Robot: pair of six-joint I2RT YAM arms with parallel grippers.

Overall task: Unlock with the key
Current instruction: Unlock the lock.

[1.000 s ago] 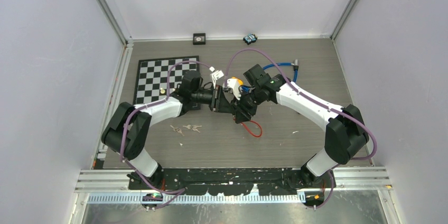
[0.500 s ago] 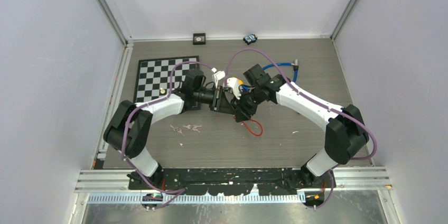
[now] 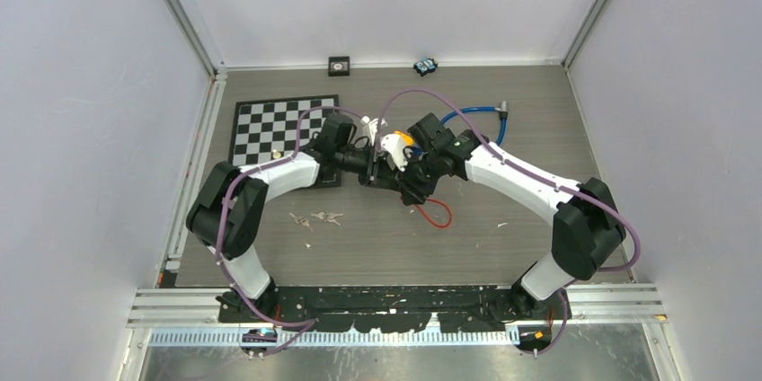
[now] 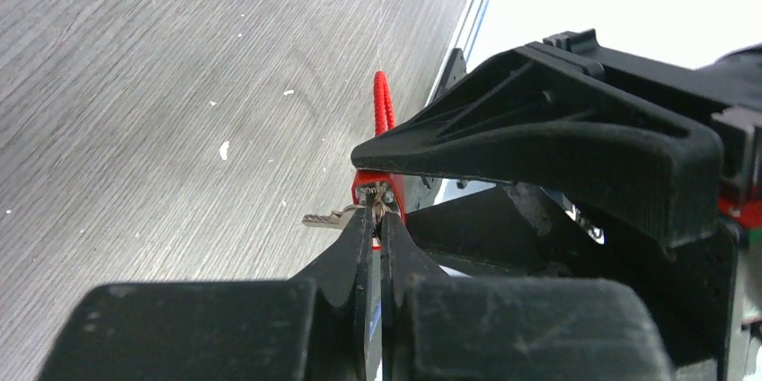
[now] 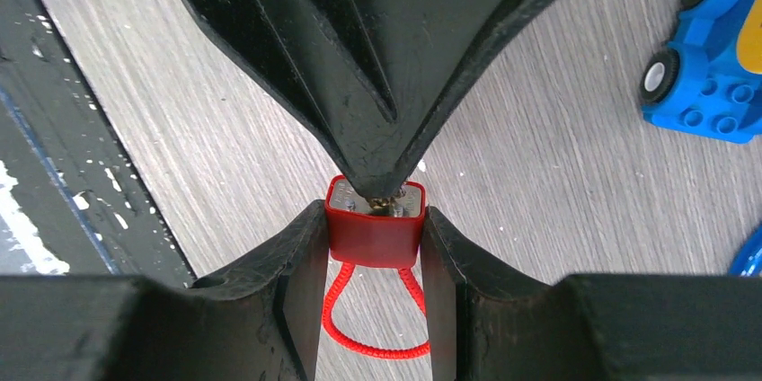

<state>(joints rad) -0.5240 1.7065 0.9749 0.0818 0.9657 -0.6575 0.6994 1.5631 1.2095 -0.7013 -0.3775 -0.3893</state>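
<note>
Padlock and key meet above the middle of the desk, where the two arms come nose to nose. The right end effector is clamped on the red lock body from both sides. The keyed face is turned toward the other arm, and the red cable loop hangs free below. The left end effector has its fingers pressed together on the key right at that face. From the left wrist, a toothed blade juts sideways just beside the fingertips. Whether that blade is seated in the keyway or only lies across it cannot be told from any view.

The step in hand appears to be seating and turning the key. Done well, it calls for the blade to line up squarely with the slot before any twist. The twist itself should be a clean wrist roll about the key's own axis, not a sideways shove. The right arm should hold the lock rigid against that twist. A thin key pinched only at the fingertips could slip or cock over, so pressure should stay light and straight. Loose keys lie on the desk near the left arm, well apart from the work.
</note>
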